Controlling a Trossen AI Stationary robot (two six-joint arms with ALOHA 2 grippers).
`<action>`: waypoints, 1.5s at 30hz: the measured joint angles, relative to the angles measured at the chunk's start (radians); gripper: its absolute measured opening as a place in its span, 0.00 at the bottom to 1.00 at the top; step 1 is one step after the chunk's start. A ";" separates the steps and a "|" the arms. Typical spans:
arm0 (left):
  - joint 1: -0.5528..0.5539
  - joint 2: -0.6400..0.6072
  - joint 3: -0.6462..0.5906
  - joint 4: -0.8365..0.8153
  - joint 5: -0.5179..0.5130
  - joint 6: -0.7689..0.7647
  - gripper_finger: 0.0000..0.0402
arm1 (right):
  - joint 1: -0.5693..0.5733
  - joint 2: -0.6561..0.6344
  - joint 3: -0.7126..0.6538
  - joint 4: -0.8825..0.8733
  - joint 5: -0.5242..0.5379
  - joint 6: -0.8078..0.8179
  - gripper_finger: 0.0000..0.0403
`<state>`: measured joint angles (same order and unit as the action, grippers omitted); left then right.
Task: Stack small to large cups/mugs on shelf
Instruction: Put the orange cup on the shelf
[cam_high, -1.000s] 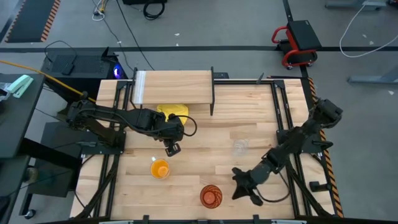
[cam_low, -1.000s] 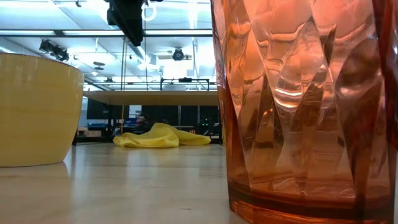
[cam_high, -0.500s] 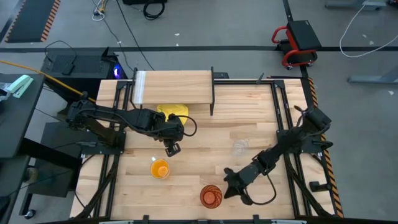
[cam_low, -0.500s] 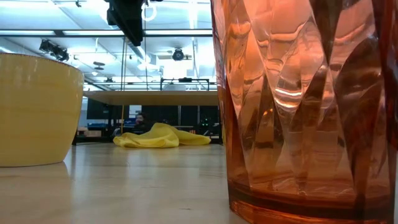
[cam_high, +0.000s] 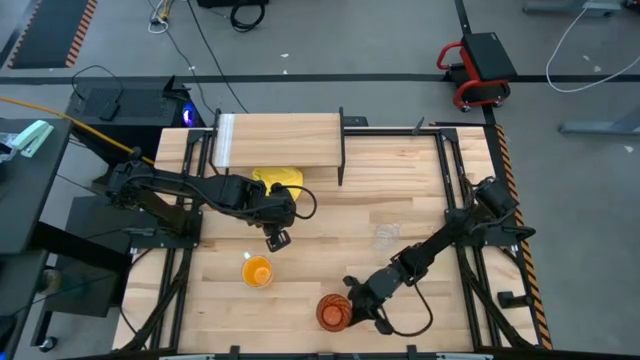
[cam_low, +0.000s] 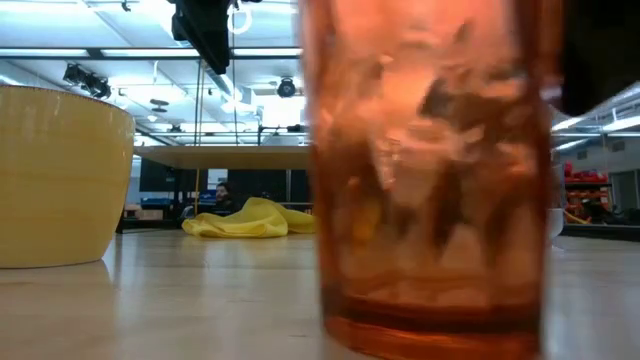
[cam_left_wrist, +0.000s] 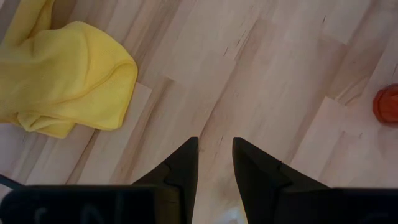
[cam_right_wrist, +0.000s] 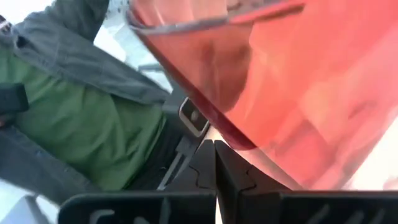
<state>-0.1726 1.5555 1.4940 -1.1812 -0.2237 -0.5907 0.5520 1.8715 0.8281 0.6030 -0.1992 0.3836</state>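
Note:
The tall orange-red tumbler (cam_high: 333, 312) stands on its base near the table's near edge and shows blurred in the low view (cam_low: 430, 180). My right gripper (cam_high: 354, 300) is shut and sits right against the tumbler's right side; the tumbler (cam_right_wrist: 273, 81) fills the right wrist view. The orange mug (cam_high: 257, 271) (cam_low: 60, 180) stands left of it. The small clear cup (cam_high: 386, 236) stands toward the right. The shelf (cam_high: 280, 140) (cam_low: 250, 157) is at the far edge. My left gripper (cam_high: 278, 238) (cam_left_wrist: 213, 146) is open, above bare table near the yellow cloth. My right gripper touches the tumbler's side wall (cam_right_wrist: 249, 149) with its shut fingertips (cam_right_wrist: 205, 155), high on the wall. It comes from the table's right, roughly level. The tumbler's base stays on the table.
A yellow cloth (cam_high: 277, 178) (cam_left_wrist: 62, 81) (cam_low: 260, 220) lies in front of the shelf. A person in a green top and grey jacket (cam_right_wrist: 74, 118) shows beyond the near edge. Black rails (cam_high: 455, 190) run along the table's sides. Bare wood lies between the mug and the clear cup.
My right arm has reached toward the table's left along the near edge until its gripper met the tumbler. The tumbler has slid a little toward the left, still on its base. My left arm has kept still.

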 joint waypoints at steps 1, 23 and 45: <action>0.000 0.000 0.000 0.000 0.000 0.000 0.27 | -0.005 0.001 0.001 0.009 0.000 -0.003 0.00; 0.000 0.000 0.000 0.000 0.000 0.000 0.27 | -0.131 0.001 0.001 0.016 0.106 -0.107 0.00; -0.125 0.000 0.000 0.062 0.095 -0.053 0.27 | -0.113 0.001 0.001 0.016 0.037 -0.144 0.00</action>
<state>-0.2978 1.5555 1.4937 -1.1189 -0.1287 -0.6436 0.4390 1.8721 0.8288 0.6186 -0.1627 0.2400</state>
